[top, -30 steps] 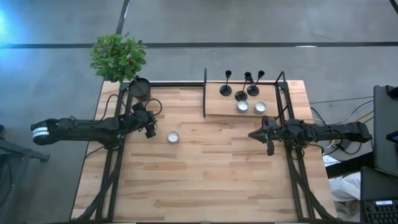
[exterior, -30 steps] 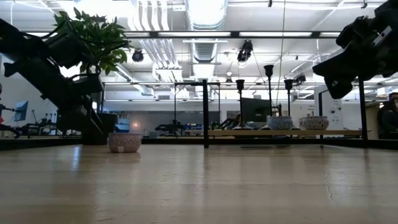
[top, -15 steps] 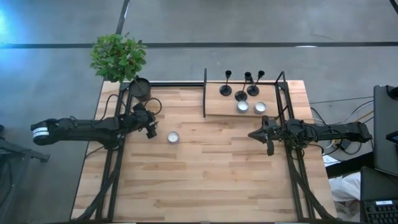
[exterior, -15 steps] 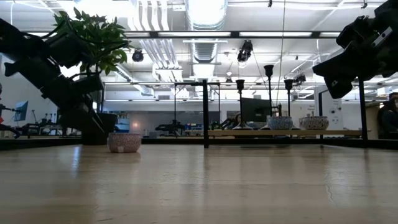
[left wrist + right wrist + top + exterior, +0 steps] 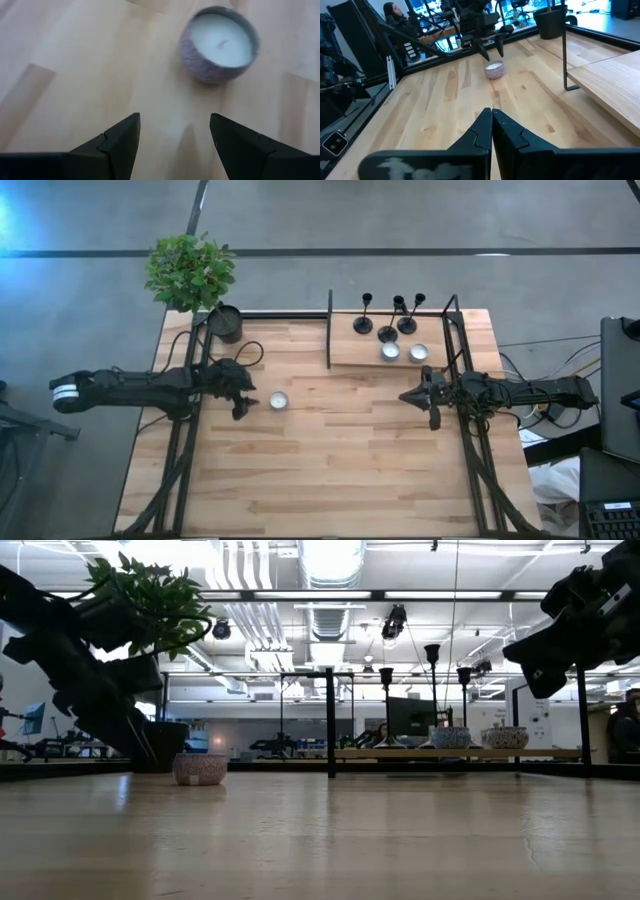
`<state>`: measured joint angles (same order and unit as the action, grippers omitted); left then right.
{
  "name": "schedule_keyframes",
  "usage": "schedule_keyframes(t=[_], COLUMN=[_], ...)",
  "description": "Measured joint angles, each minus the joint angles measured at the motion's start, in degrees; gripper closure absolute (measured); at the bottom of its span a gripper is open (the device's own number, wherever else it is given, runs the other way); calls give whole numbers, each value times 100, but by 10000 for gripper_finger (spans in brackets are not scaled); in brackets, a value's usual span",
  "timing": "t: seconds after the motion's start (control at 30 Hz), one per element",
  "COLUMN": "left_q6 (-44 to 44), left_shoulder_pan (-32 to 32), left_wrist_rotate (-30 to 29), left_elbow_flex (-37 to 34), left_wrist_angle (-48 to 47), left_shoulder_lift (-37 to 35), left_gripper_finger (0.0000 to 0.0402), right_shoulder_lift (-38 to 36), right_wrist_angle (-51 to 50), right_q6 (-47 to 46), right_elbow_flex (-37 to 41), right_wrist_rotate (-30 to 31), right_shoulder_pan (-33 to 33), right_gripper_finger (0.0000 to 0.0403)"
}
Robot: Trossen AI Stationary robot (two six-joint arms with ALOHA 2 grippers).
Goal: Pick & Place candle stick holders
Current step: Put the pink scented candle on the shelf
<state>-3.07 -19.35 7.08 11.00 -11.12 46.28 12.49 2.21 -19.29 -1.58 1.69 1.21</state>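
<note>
Three candle stick holders (image 5: 387, 317), three candles (image 5: 278, 401), one plant (image 5: 190, 273)

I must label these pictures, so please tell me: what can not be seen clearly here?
- Holders: high view, too small to show the cups; low view, only thin silhouettes.
- Holder bases: low view, hidden behind the shelf edge.
- Left claw: left wrist view, cut off by the bottom edge.
- Candle: left wrist view, blurred.

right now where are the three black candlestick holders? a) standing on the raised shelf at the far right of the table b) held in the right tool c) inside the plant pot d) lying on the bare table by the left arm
a: the three candlestick holders stand upright on the raised wooden shelf just behind two small tin candles, while the open left tool hangs by a lone candle on the table.
</note>
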Motion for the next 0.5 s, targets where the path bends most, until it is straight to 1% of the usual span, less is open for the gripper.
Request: schedule_keyframes(t=[0.17, 0.27, 0.4, 0.5], left_q6=[-315, -459, -456, -280], left_shoulder_pan=[-1, -4, -2, -2], left_wrist_rotate=[208, 511, 709, 769], left_elbow_flex=[-7, -7, -5, 39], left_wrist_angle=[114, 111, 297, 486], left_shoulder_lift=[107, 294, 645, 862], left_gripper_finger=[156, 156, 146, 132], right_shoulder_lift=[-2, -1, 0, 0], right_wrist_angle=[-13, -13, -14, -15], right_q6=[31, 40, 42, 35], right_elbow_flex=[0, 0, 0, 0], right_wrist_rotate=[0, 0, 0, -2], right_shoulder_pan=[0, 0, 0, 0], right_gripper_finger=[394, 394, 394, 394])
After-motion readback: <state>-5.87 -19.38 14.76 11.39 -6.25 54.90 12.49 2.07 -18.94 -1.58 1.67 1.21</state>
